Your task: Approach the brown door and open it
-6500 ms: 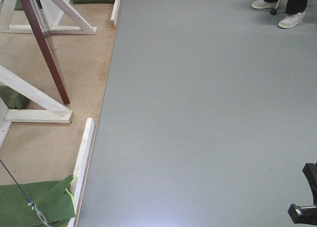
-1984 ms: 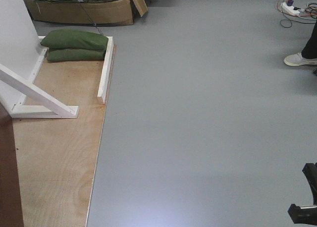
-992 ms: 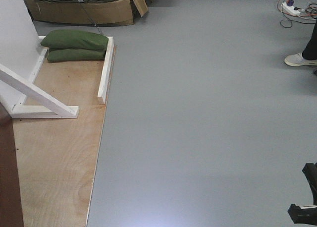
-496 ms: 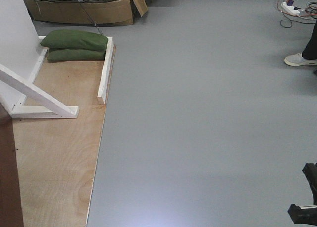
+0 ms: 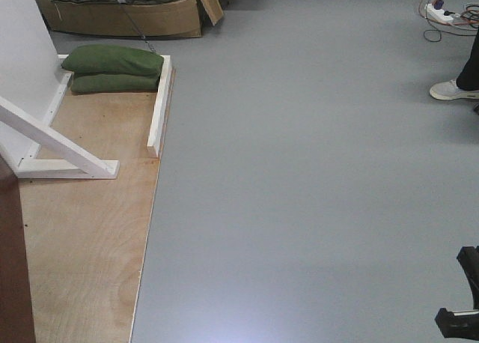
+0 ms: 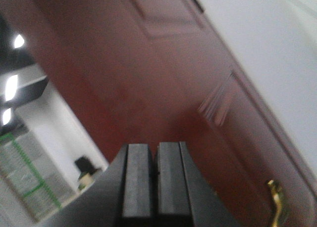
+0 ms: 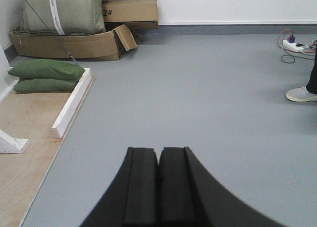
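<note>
In the front-facing view, the brown door (image 5: 10, 268) is seen only as a narrow dark strip at the 8 o'clock edge. Its long axis runs nearly upright, and the rest is cut off by the frame. It stands on a plywood platform (image 5: 90, 238), beside a white brace (image 5: 60, 144). Green sandbags (image 5: 112, 70) and a cardboard box (image 5: 127, 17) are placed toward 11 o'clock. A shoe (image 5: 453, 90) is cut off at 3 o'clock. A black part (image 5: 460, 320) at 5 o'clock cannot be identified.

In the left wrist view, which is blurred, most of the frame is filled by the door (image 6: 163, 83). Its long axis is tilted from 11 o'clock toward 5 o'clock. The brass lever handle (image 6: 277, 207) is found at the 5 o'clock corner, partly cut off. The left gripper (image 6: 154, 152) is pressed closed, with nothing held.

In the right wrist view, the right gripper (image 7: 158, 155) is likewise clenched on nothing, and is pointed over grey floor (image 7: 198, 98).
</note>
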Robot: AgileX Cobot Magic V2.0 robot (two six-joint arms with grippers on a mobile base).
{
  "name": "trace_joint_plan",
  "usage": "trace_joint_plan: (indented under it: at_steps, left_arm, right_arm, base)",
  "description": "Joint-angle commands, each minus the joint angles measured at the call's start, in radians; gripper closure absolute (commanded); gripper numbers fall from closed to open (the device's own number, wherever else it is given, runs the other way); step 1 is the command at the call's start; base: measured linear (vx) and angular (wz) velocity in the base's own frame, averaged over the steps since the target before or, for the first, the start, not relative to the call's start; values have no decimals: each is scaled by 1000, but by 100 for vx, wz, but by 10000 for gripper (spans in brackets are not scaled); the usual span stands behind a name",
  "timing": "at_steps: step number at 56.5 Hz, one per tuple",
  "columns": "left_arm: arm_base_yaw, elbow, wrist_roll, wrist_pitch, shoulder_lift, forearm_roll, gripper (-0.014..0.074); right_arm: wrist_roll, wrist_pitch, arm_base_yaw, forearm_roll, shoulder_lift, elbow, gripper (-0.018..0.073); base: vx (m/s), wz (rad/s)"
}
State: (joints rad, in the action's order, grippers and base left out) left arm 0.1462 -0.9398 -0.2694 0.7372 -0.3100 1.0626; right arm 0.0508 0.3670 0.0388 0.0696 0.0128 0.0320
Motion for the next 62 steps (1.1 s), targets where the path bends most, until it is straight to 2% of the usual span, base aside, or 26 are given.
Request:
trace_joint_plan:
  at_steps: [1, 10, 17, 19, 40, 52, 58, 62]
  left_arm:
    - [2, -27, -161, 86, -16, 174, 561]
    - [2, -27, -447, 308, -16, 359, 561]
    - [2, -27, -619, 510, -16, 440, 561]
    - [2, -27, -646, 516, -15, 445, 561]
    - [3, -27, -641, 516, -18, 436, 561]
    - [5, -27, -641, 516, -84, 442, 561]
    - [6, -27, -641, 516, -109, 489, 561]
    - [6, -27, -641, 516, -116, 573, 561]
  right_arm:
    - [6, -77, 0, -3, 6, 4, 559]
    - [6, -77, 0, -3, 6, 4, 559]
    - [6, -77, 0, -3, 6, 4, 559]
    - [6, -77, 0, -3, 6, 4, 559]
    - [6, -77, 0, -3, 6, 4, 559]
    - [6, -77, 0, -3, 6, 4, 559]
    - [6, -77, 0, -3, 6, 4, 559]
    - [6, -77, 0, -3, 6, 4, 559]
  base:
    - [0, 0]
    - [0, 0]
    - [0, 0]
    - [0, 0]
    - [0, 0]
    - [0, 0]
    - [0, 0]
    - [0, 0]
